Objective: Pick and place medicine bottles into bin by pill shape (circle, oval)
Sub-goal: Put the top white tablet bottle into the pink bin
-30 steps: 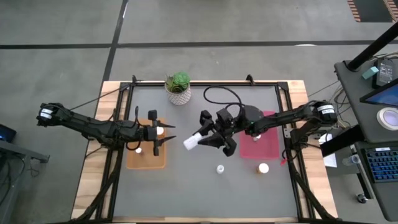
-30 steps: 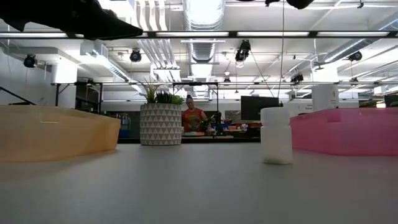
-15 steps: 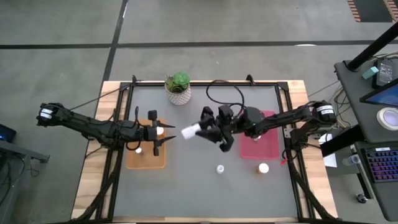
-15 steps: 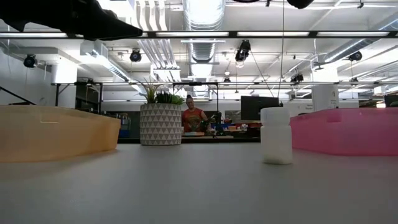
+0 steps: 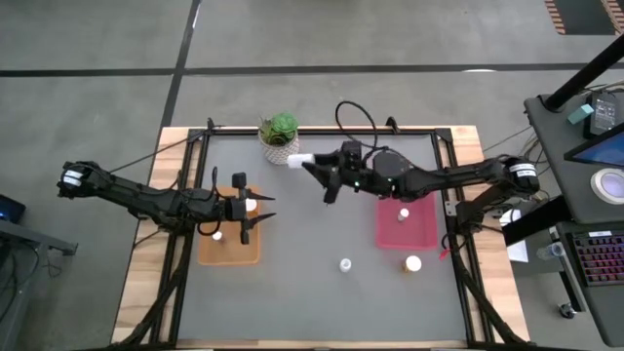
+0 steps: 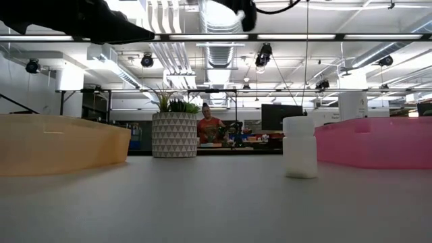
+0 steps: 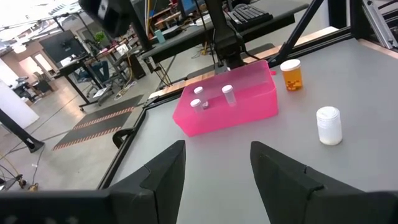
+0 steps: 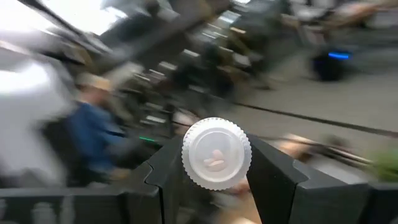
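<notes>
Two arms reach over the grey surface. The right tool is raised near the potted plant, its fingers closed on a slim white medicine bottle; in the right wrist view this bottle sits between the two dark fingers, its ribbed cap facing the camera. The left tool hangs above the orange bin with its fingers parted and nothing between them. A white-capped bottle lies in the orange bin, and another shows just beside the left tool. The pink bin on the right holds one bottle in the high view; the left wrist view shows three small bottles inside it. Two further bottles stand on the surface in front of the pink bin: a whitish one and a wider orange one, well apart from each other.
</notes>
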`<action>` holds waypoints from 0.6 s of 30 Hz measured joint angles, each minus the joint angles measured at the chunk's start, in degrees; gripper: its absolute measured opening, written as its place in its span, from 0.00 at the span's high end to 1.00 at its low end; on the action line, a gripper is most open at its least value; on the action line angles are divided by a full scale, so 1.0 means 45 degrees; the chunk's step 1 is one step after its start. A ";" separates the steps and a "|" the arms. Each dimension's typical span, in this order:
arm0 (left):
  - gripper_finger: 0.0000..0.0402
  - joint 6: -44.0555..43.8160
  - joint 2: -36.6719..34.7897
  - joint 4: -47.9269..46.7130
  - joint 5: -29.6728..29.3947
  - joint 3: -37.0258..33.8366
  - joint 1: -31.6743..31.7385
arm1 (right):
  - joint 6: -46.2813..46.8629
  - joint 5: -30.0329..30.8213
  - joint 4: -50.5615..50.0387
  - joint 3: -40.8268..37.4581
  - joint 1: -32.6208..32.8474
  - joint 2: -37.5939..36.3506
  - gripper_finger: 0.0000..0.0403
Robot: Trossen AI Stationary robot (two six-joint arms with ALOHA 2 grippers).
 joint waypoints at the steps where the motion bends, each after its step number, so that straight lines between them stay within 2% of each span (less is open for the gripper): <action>1: 0.59 0.0000 0.0000 0.0000 0.0002 0.0000 0.0000 | -0.0187 0.0527 -0.1022 0.0167 -0.0041 -0.0114 0.64; 5: 0.59 0.0000 0.0000 0.0000 0.0002 -0.0005 0.0000 | -0.0482 0.2033 -0.5776 0.1248 -0.0127 -0.0352 0.64; 10: 0.59 0.0000 0.0000 0.0068 -0.0001 -0.0005 0.0000 | 0.0961 0.2168 -1.2317 0.3177 -0.0641 -0.0142 0.64; 15: 0.59 0.0000 0.0000 0.0083 -0.0001 -0.0005 0.0000 | 0.1799 0.0977 -1.6431 0.4372 -0.1155 0.0590 0.64; 18: 0.59 0.0000 0.0000 0.0082 0.0002 -0.0005 0.0000 | 0.1748 -0.0181 -1.7562 0.4690 -0.1516 0.0911 0.64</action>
